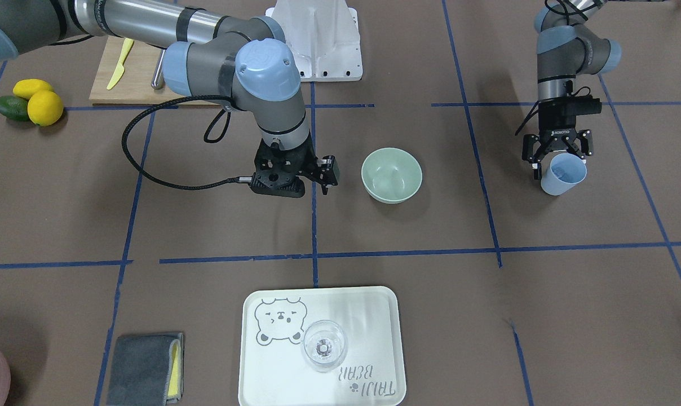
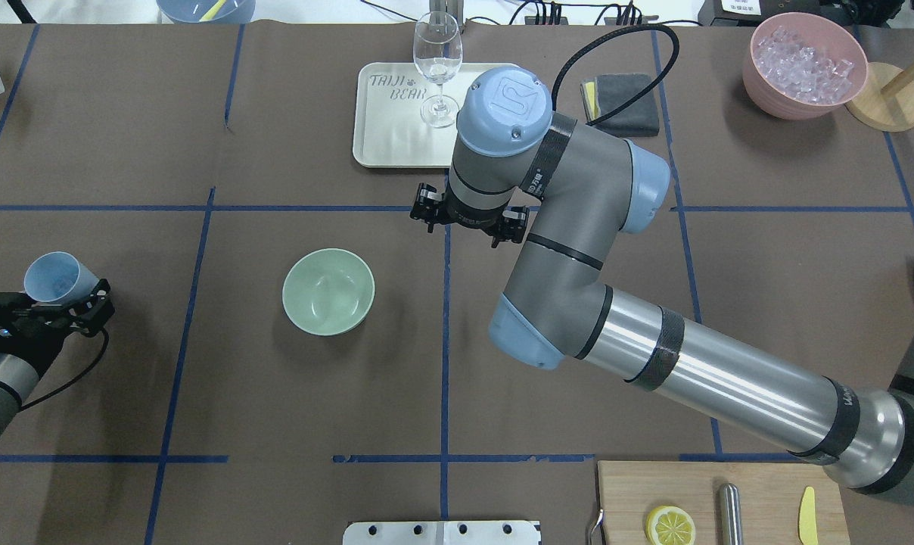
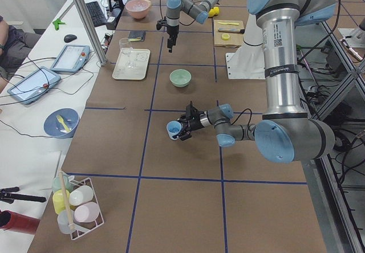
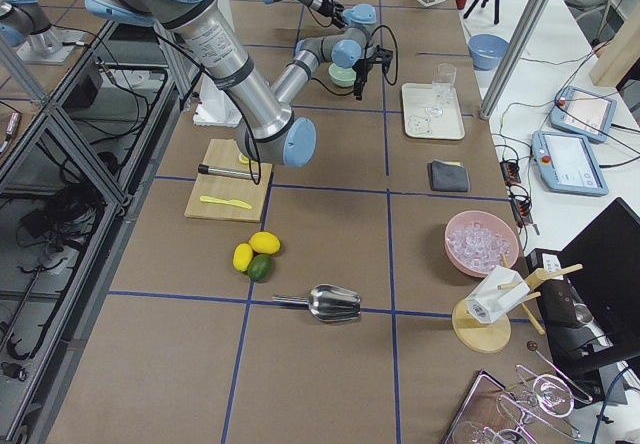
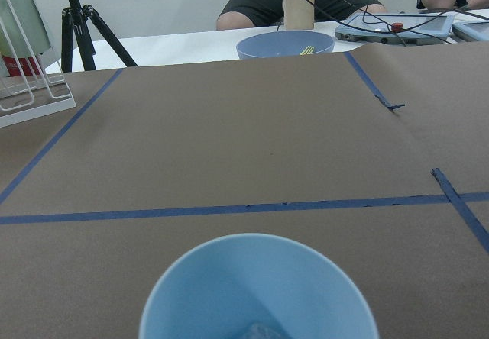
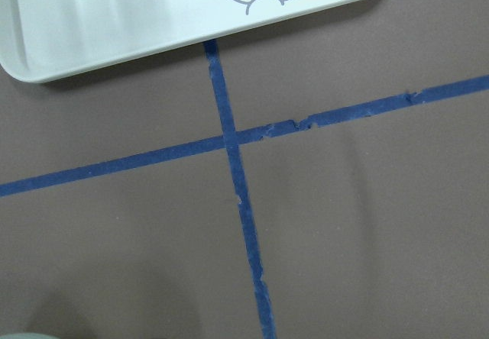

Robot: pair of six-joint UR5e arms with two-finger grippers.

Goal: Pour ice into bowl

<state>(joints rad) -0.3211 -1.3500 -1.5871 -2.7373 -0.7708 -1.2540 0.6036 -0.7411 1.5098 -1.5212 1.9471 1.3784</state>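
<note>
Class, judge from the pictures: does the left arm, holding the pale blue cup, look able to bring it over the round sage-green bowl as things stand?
Probably yes. Only bare brown table lies between the left gripper with its pale blue cup and the sage-green bowl. The right gripper hovers on the bowl's far side, apart from it.

I note both arms built alike: brushed silver tubes, dark grey joint housings, pale blue round end caps. The right arm's (image 2: 578, 250) wrist cap bears an embossed maker's logo and small screws at its rim; black bands ring the silver tube. A braided black cable loops from that arm to a black box at its wrist. The right hand (image 1: 323, 179) is black, perforated linkage. The left hand (image 1: 556, 148) is black, with white lettering on its body and thin black wiring above.
</note>
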